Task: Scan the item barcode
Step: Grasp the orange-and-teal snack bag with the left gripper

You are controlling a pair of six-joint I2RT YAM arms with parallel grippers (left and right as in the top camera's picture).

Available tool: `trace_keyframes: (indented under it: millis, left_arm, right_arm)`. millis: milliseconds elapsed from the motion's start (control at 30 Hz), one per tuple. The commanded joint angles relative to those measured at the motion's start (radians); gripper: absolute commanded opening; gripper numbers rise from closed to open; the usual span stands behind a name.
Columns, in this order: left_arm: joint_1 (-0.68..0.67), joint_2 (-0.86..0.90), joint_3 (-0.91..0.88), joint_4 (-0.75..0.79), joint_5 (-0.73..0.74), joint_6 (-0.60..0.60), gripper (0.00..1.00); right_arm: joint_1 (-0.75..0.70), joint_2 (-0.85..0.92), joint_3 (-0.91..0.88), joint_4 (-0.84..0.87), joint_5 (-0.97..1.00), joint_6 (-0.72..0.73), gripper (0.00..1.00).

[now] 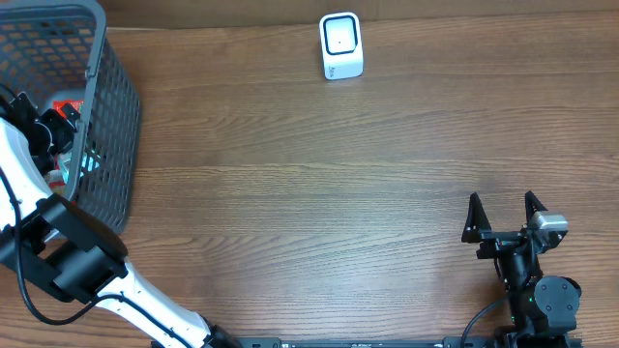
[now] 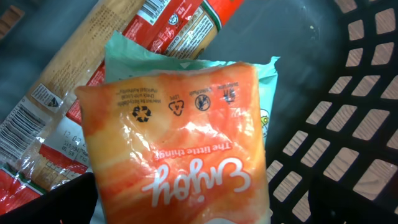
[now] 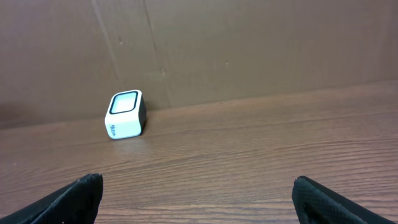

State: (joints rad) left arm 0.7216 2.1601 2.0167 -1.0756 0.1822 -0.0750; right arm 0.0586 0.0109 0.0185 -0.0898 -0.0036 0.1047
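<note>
Wooden tabletop (image 1: 309,193); my left claw (image 2: 199,210) hangs spread inside grey plastic mesh basket (image 1: 118,116), over orange crinkly snack packet (image 2: 174,143). Nothing gripped or scanned yet.

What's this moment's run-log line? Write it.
left end effector: open over orange packet in basket | right end effector: open, empty | scanner: untouched

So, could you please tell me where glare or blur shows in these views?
Left wrist: pale glare patches on the glossy orange packet, its print legible. Overhead: even light, sharp, the scanner crisp. Right wrist: scanner in focus, the fingertips of the right gripper dark and soft in the bottom corners.
</note>
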Motion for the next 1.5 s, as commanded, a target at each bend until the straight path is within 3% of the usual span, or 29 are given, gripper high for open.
trace_keyframes:
  millis: [0, 600, 833, 1300, 1367, 1467]
  left_arm:
    - [-0.003, 0.026, 0.015, -0.002, -0.009, 0.015, 1.00]
    - [-0.005, 0.026, -0.135, 0.101, -0.006, 0.015, 1.00]
    - [-0.005, 0.026, -0.136, 0.107, -0.006, 0.017, 0.76]
    - [-0.002, -0.046, -0.086, 0.069, -0.006, 0.019, 0.49]
    - [-0.002, -0.082, -0.068, 0.055, -0.005, 0.015, 0.41]
    - [-0.002, -0.144, -0.066, 0.059, -0.005, 0.008, 0.38]
  right_arm:
    - [-0.006, -0.008, -0.011, 0.006, -0.006, 0.003, 1.00]
    - [-0.006, -0.008, -0.011, 0.006, -0.006, 0.003, 1.00]
    - [-0.006, -0.008, -0.011, 0.006, -0.006, 0.003, 1.00]
    - [-0.006, -0.008, -0.011, 0.006, -0.006, 0.003, 1.00]
    - [-0.006, -0.008, -0.011, 0.006, -0.006, 0.003, 1.00]
    - [-0.006, -0.008, -0.011, 0.006, -0.006, 0.003, 1.00]
